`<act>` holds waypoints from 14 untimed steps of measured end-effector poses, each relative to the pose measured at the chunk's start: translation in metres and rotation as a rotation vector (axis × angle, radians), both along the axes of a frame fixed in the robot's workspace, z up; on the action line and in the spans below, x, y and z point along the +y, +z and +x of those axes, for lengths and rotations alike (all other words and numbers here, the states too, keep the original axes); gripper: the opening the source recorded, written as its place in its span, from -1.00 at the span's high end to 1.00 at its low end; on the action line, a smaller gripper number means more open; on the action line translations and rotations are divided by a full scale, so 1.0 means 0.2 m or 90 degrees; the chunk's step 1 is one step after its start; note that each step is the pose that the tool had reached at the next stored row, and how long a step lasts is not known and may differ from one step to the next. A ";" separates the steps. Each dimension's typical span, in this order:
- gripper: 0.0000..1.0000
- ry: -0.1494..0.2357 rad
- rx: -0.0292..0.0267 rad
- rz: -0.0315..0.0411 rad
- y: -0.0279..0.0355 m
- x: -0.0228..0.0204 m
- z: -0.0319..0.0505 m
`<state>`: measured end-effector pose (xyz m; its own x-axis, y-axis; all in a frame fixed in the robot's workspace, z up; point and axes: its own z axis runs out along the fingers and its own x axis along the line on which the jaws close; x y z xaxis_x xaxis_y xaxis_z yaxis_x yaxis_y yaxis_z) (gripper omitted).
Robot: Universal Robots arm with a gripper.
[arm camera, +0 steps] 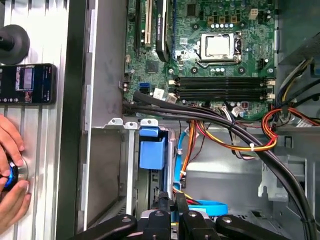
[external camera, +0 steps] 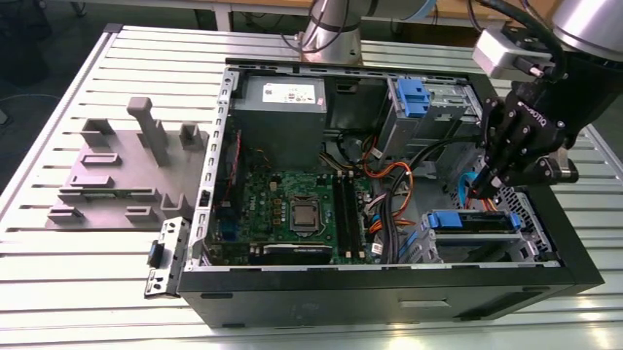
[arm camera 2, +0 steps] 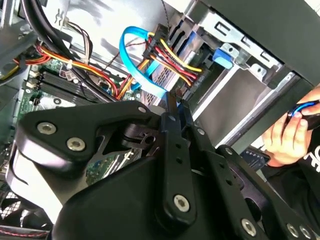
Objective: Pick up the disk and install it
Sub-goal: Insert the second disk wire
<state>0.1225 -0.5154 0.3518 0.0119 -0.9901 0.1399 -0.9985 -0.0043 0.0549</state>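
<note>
The disk (external camera: 474, 233) lies in the drive cage at the exterior view's right, near the case's front corner, with blue rail ends showing on both sides. Its blue rail (arm camera: 151, 150) also appears in the first wrist view. Yellow-red and blue cables run to the disk's (arm camera 2: 167, 75) end in the second wrist view. My black gripper (external camera: 485, 188) hangs just above that disk. The gripper's (arm camera 2: 178, 104) fingers are pressed close together, with a cable between them. In the first wrist view the gripper (arm camera: 173, 200) sits over the cables beside the rail.
The open computer case holds a motherboard (external camera: 302, 208), a grey power-supply box (external camera: 282, 109), and a second silver cage with a blue latch (external camera: 413, 98). A grey fixture plate (external camera: 127, 175) lies on the slatted table. A person's hand (arm camera: 10, 175) and a phone (arm camera: 27, 83) are beside the case.
</note>
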 end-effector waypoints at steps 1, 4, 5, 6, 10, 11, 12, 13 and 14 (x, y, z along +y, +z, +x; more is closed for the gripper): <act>0.68 0.000 -0.0004 0.0080 -0.001 -0.004 0.000; 0.68 0.000 -0.0013 0.0413 -0.002 -0.017 -0.001; 0.68 0.000 -0.0018 0.0458 -0.004 -0.025 -0.002; 0.68 0.000 -0.0024 0.0462 -0.005 -0.037 -0.003; 0.68 0.004 -0.0042 0.0464 -0.013 -0.068 -0.011; 0.68 0.006 -0.0047 0.0464 -0.015 -0.072 -0.014; 0.68 0.007 -0.0054 0.0464 -0.017 -0.076 -0.016; 0.68 0.009 -0.0062 0.0464 -0.019 -0.079 -0.019; 0.68 0.010 -0.0079 0.0464 -0.022 -0.081 -0.022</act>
<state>0.1180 -0.5316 0.3475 0.0263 -0.9974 0.0676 -0.9989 -0.0235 0.0415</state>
